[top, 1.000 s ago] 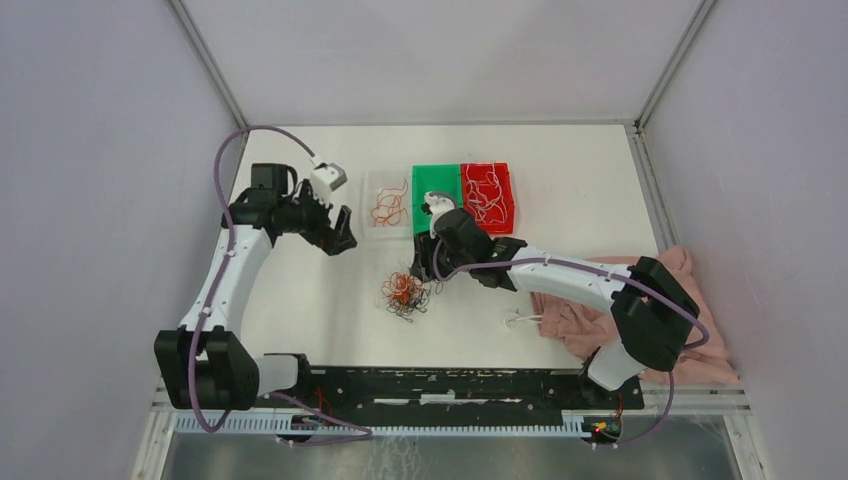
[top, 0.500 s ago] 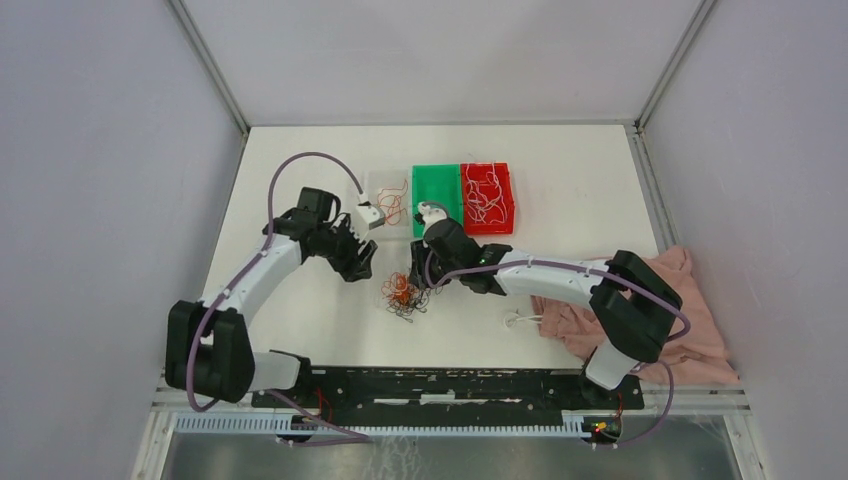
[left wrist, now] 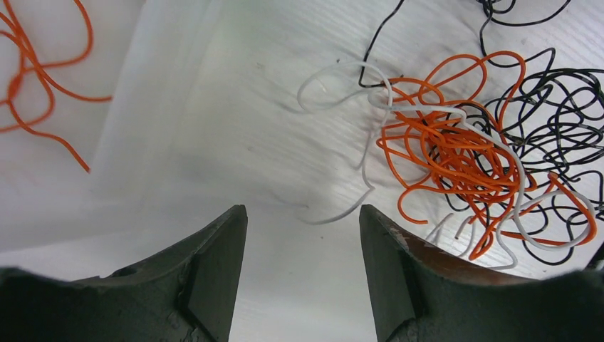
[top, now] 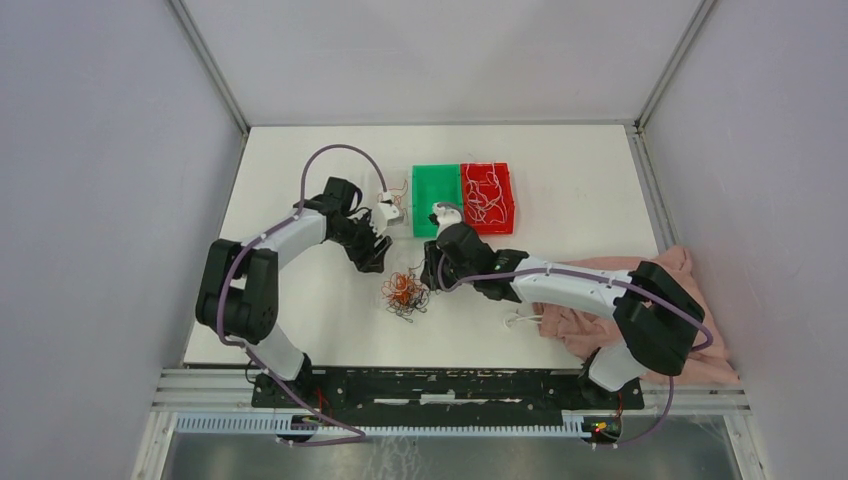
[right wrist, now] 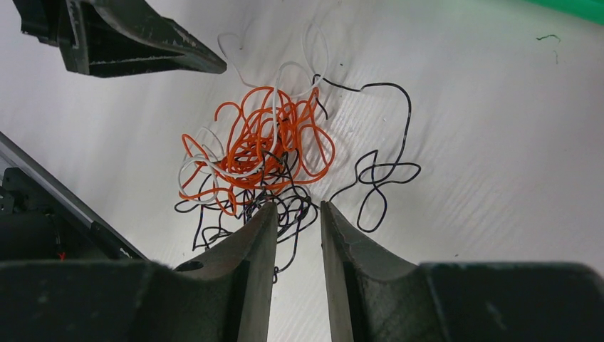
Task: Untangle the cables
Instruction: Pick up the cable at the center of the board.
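Seen from above, the tangle of cables (top: 403, 293), orange, black and white strands knotted together, lay on the white table (top: 300, 300) just below the centre of the frame. The step in hand looked like closing in for another pick from the knot: both arms bent inward so their tips flanked it.

The left gripper (left wrist: 303, 214) hung at the knot's upper left, fingers spread wide and holding nothing. In its wrist view a loose white loop (left wrist: 342, 78) trailed from the tangle toward the gap between the fingers. The right gripper (right wrist: 298, 210) hovered at the knot's upper right, tilted down over the black strands, fingers parted only narrowly. No strand was clearly pinched.

The next move likely called for one gripper to pin the bundle while the other caught a single outlying strand.

Behind, at upper centre, sat a green bin (top: 433, 185) and a red bin (top: 503, 200) holding loose wires.
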Available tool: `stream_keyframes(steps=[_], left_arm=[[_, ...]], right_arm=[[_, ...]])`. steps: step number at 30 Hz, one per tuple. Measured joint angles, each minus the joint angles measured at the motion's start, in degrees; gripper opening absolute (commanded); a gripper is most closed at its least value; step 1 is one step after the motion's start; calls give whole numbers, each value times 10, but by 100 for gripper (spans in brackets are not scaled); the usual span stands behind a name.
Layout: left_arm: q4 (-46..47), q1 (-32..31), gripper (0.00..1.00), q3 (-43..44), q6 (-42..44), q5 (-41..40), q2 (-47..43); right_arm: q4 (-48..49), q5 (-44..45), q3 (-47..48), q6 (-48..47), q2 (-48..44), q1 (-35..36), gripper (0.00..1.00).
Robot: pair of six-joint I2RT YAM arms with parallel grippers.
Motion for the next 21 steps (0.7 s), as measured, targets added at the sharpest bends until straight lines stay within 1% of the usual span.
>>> stream_keyframes(steps=[4,10,12,14,17,19,20,21], left_arm=[[-1,0,67,24,36,16,14],[-14,-1,64,30,75,43,38],[-20,-2,61,30,83,45,47],[-25,-3,51,30,90,50,53],[-28,-3,23,30,96,61,58],[-30,-3,7,30,97,66,59],[-31,-5,4,30,96,69,59],[-33,-6,3,32,96,70,59]], right_arm=[[0,-1,-8,7,-11,0,34],[-1,0,-24,10,-34,0,31],[-1,0,-25,10,-43,0,30],[-1,1,-25,11,-51,0,29],[-1,2,-25,13,-61,0,28],[-1,2,-25,15,-65,0,28],[-1,2,-25,15,-67,0,28],[0,2,-26,17,-70,0,28]])
